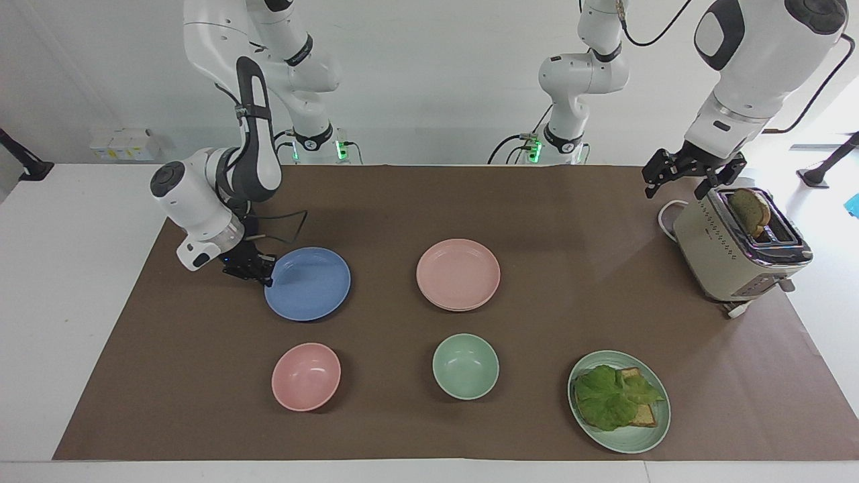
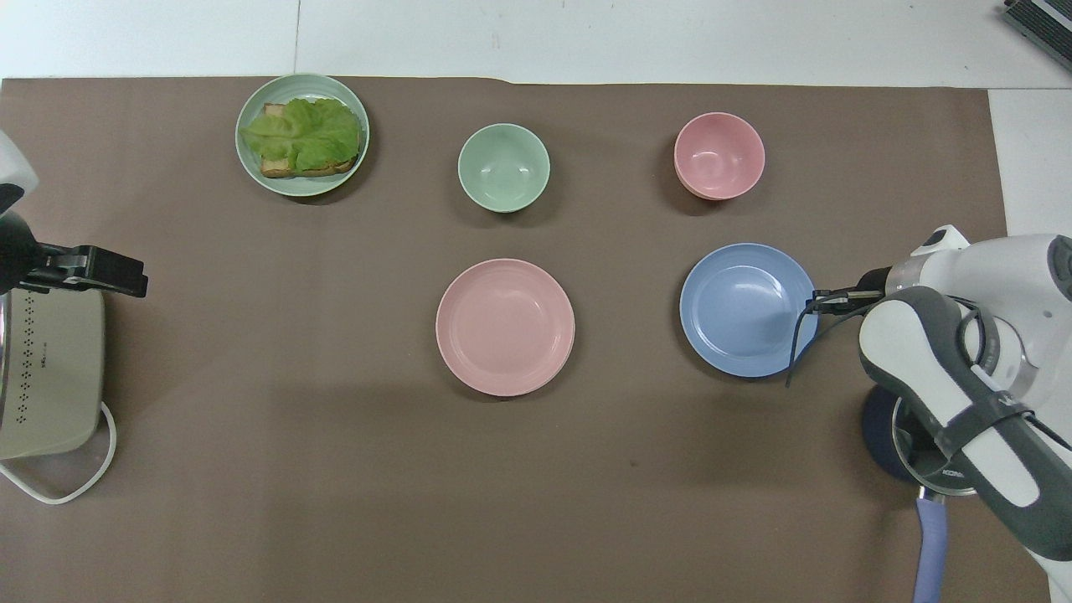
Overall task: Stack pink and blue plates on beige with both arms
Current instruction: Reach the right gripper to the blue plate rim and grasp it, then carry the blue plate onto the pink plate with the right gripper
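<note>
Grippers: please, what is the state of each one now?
Left gripper: open, empty, waiting over the toaster.
Right gripper: shut on the rim of the blue plate.

Right pincer (image 1: 258,267) low and clamped tight, left pincer (image 1: 691,176) raised, spread wide.
</note>
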Motion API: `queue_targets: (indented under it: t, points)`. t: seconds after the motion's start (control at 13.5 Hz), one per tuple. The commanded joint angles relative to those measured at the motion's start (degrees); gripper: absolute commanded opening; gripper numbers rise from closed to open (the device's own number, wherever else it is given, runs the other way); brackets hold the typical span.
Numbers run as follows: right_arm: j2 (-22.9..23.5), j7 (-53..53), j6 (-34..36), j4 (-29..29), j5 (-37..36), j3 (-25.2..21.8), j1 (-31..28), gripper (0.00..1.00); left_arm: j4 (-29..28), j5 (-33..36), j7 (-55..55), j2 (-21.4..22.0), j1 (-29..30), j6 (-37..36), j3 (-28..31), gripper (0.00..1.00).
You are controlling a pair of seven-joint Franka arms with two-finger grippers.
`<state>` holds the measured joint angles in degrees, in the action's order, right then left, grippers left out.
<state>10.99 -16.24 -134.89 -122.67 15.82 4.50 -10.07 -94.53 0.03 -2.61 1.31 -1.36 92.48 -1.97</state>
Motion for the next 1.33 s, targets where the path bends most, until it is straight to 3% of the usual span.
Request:
queue_targets:
  t: [0.0, 0.15, 0.52, 0.89, 1.26]
  points:
    - [-3.1, -2.0, 3.0, 0.8, 3.8, 0.7, 1.2, 0.0, 0.2, 0.8, -0.7, 0.2, 0.3, -0.7, -0.2, 1.0]
    - [-4.0, -1.7, 5.1, 2.3, 7.5, 0.7, 3.1, 0.0, 0.2, 0.8, -0.7, 0.2, 0.3, -0.6, -0.2, 1.0]
    - [-4.2, 2.8, 4.6, 3.9, 9.2, 0.8, 10.3, 0.0, 0.2, 0.8, -0.6, 0.2, 0.3, -0.6, -0.2, 1.0]
    - [-3.4, 21.1, 3.8, 6.5, 7.8, 0.7, 21.3, 0.0, 0.2, 0.8, -0.7, 0.2, 0.3, -0.7, -0.2, 1.0]
    - [0.4, 31.2, -0.2, 7.8, 6.8, 0.7, 29.6, 0.0, 0.2, 0.8, -0.6, 0.2, 0.3, -0.6, -0.2, 1.0]
